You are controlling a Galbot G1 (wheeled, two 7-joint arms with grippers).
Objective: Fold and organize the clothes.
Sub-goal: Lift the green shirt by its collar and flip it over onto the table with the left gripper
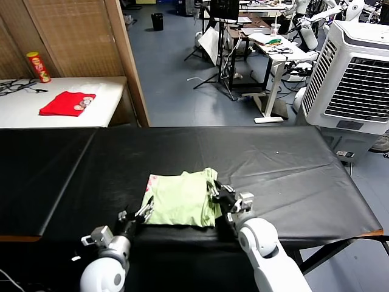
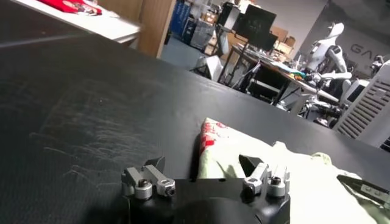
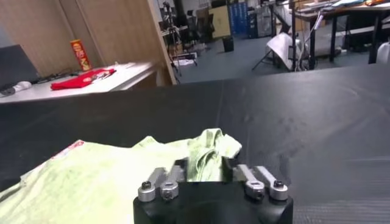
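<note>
Our left gripper (image 1: pixel 144 212) waits, fingers wide, at the shirt's (image 1: pixel 182 198) near-left corner. Our right gripper (image 1: pixel 214 190) has narrow fingers at the shirt's right edge; we cannot tell if they hold it. They could slip and spoil the fold.

Left wrist camera. Left gripper (image 2: pixel 204 173) low over the black table cover (image 2: pixel 79 109), jaws spread wide, nothing between them. One finger (image 2: pixel 156 165) is over bare black cover; the other finger (image 2: pixel 251 165) is over the near edge of the pale green T-shirt (image 2: pixel 292 182).

T-shirt lies flat and wrinkled on the cover. A strip of pink-red floral print (image 2: pixel 208 133) shows at its edge nearest the gripper's centre.

Beyond the shirt, part of the other gripper (image 2: pixel 365 185) shows over the fabric; finger state unclear.

Background: white side table (image 2: pixel 113 24) with red cloth (image 2: pixel 67 5), a dark monitor (image 2: pixel 259 27), a white louvred unit (image 2: pixel 368 106).
</note>
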